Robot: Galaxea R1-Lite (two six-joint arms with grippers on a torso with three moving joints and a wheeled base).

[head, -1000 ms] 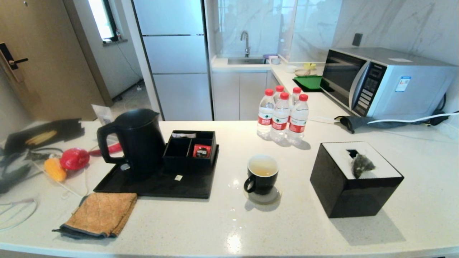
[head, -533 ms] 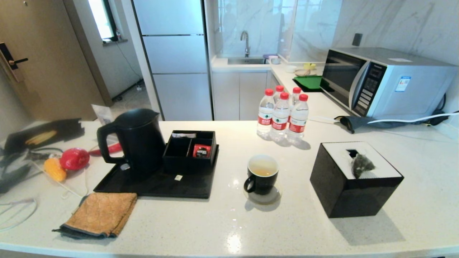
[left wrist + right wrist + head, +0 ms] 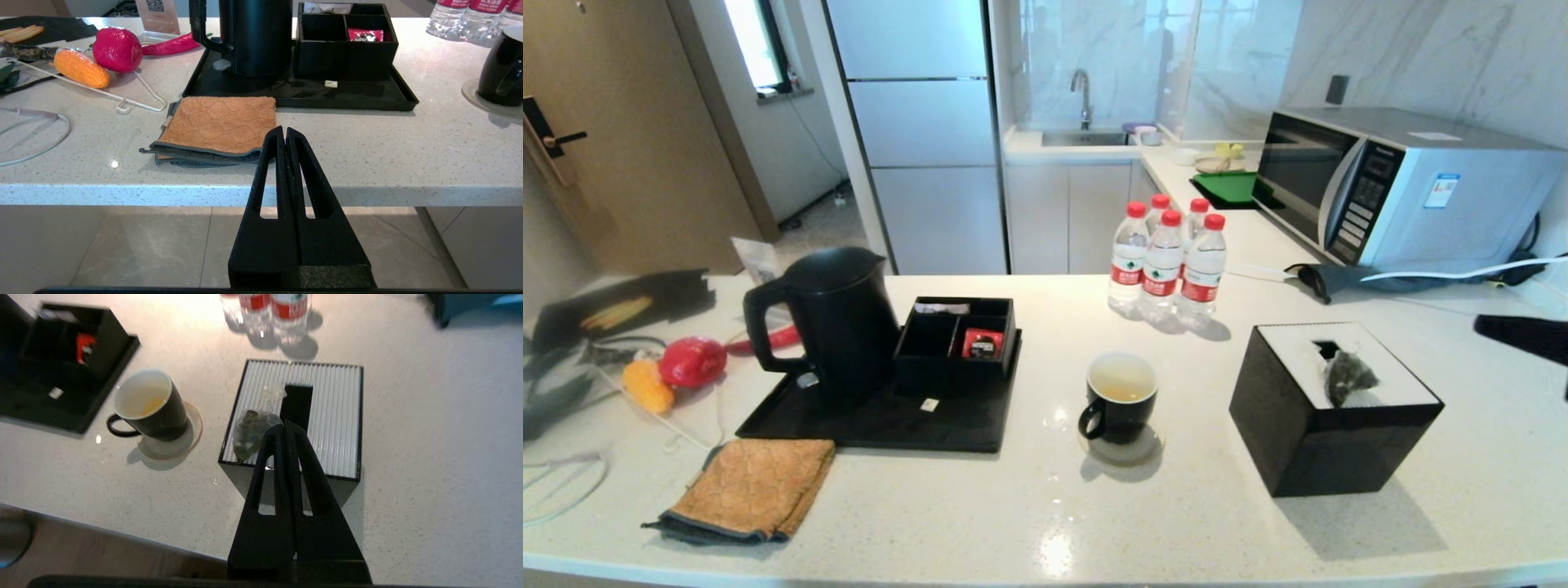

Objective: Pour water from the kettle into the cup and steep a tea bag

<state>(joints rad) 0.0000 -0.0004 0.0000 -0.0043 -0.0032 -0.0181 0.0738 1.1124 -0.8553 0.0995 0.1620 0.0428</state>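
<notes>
The black kettle [image 3: 829, 322] stands on the black tray [image 3: 882, 425] at the left. On a round coaster in the middle sits the black cup [image 3: 1121, 398], holding pale yellowish water [image 3: 1121, 382]. The grey-green tea bag [image 3: 1346, 376] lies on top of the black tissue box [image 3: 1331, 412]; its tag [image 3: 273, 391] rests by the box's slot. My right gripper [image 3: 1486, 327] enters at the right edge, shut and empty, high above the counter to the box's right. My left gripper [image 3: 284, 131] is shut and empty, hanging off the counter's front edge before the folded cloth.
Several red-capped bottles [image 3: 1164, 261] stand behind the cup. A compartment box [image 3: 960, 339] with a red sachet [image 3: 982, 345] shares the tray. An orange cloth [image 3: 752, 488] lies at the front left. Toy vegetables [image 3: 690, 363] and cables lie far left; a microwave [image 3: 1396, 188] stands at the back right.
My right gripper has come into the head view at the right edge. Nothing on the counter has moved.
</notes>
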